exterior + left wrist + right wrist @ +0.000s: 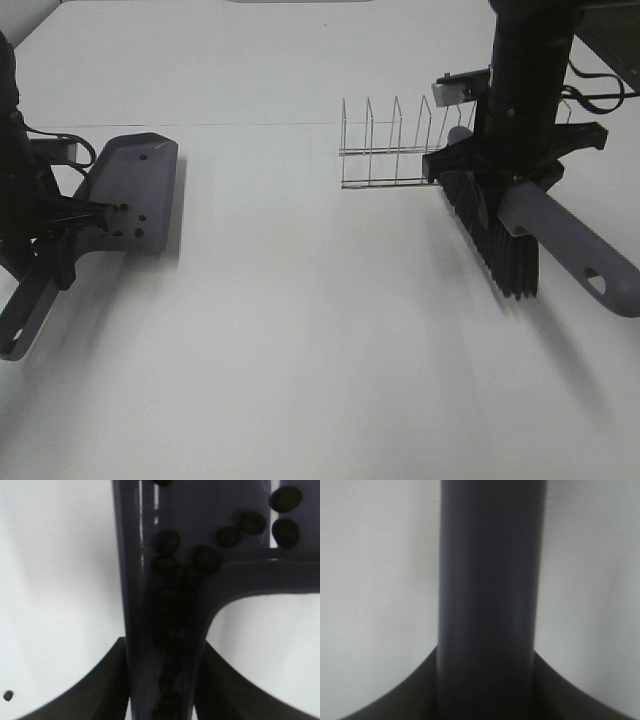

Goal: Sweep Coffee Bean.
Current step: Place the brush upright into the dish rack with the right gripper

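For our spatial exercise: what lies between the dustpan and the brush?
Exterior high view: bare table, with a wire rack next to the brush, set slightly back.

In the left wrist view the coffee beans down the handle groove of the dustpan merge into one dark blur, past counting; from the high camera they are specks too small to tell. The wire rack, toward the far edge of the table on its right half, is partly hidden behind the right arm and the brush, whose handle is a blurred bar in the right wrist view.
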